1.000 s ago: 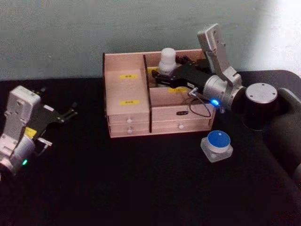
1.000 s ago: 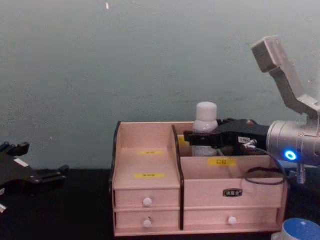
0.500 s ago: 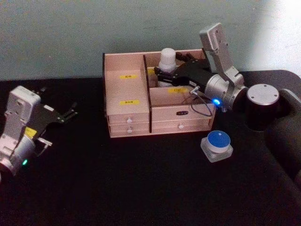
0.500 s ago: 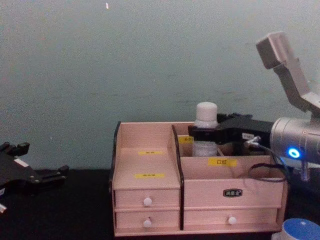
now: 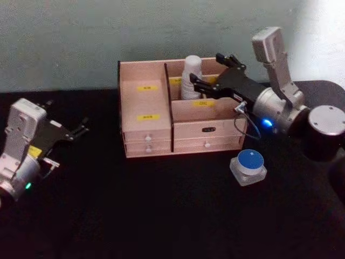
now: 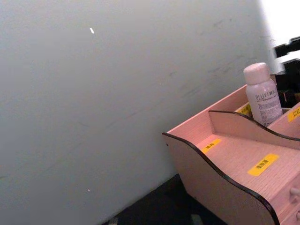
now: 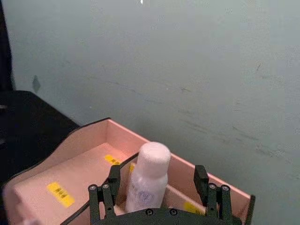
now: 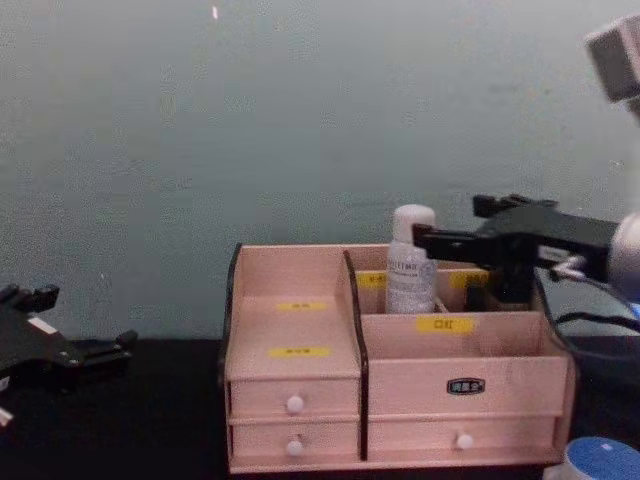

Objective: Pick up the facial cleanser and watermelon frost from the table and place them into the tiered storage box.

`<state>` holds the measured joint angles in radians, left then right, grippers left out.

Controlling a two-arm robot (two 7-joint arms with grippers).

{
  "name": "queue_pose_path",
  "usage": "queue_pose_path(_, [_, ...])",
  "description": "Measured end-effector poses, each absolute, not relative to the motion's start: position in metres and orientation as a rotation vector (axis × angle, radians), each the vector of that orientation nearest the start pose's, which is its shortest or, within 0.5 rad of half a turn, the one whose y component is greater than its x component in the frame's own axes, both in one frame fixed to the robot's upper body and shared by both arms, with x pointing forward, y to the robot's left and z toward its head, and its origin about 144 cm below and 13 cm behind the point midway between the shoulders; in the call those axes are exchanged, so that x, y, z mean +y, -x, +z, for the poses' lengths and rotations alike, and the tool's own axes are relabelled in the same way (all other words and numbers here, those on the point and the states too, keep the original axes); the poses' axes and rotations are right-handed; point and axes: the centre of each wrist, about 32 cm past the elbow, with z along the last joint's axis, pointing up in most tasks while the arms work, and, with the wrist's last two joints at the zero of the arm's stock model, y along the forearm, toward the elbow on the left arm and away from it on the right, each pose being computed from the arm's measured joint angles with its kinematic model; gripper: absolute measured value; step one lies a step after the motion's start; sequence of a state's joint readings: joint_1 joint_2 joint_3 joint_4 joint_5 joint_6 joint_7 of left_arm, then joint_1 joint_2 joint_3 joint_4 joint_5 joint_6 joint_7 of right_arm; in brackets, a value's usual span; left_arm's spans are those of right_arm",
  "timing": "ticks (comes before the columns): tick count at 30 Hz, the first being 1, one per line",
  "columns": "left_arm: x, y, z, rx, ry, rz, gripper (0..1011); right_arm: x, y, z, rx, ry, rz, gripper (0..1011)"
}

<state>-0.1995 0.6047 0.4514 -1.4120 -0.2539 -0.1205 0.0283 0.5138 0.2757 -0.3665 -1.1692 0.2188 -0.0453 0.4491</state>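
Backing off toward the robot's right, the right gripper [image 5: 205, 68] had left the cleanser [image 5: 191, 78] its open jaws surrounded half a second before. Its jaws stood wide apart and empty, just beside the bottle and level with its upper half. The cleanser stood upright on its own in the rear compartment of the box [image 5: 148, 135], right of the dark divider. It was a slim white bottle with a rounded cap and small dark lettering high on its body, rising above the box's back wall. The blue-lidded jar [image 5: 249, 164] sat unmoved on the black table [image 5: 161, 216], near the box's front right corner. The left gripper [image 5: 82, 125] rested parked at the far left.
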Motion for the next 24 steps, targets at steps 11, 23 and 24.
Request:
queue_pose_path(11, [0.310,-0.489,1.140,-0.285,-0.304,1.248,1001,-0.276,-0.520,1.195,-0.119,0.122,-0.910,1003])
queue_pose_path(23, [0.310,-0.489,1.140,-0.285,-0.304,1.248,1001,-0.300,-0.468,1.184,-0.036,0.183,-0.907,1003])
queue_pose_path(24, [0.310,-0.489,1.140,-0.285,-0.304,1.248,1001,-0.303,-0.463,1.183,-0.022,0.197,-0.907,1003])
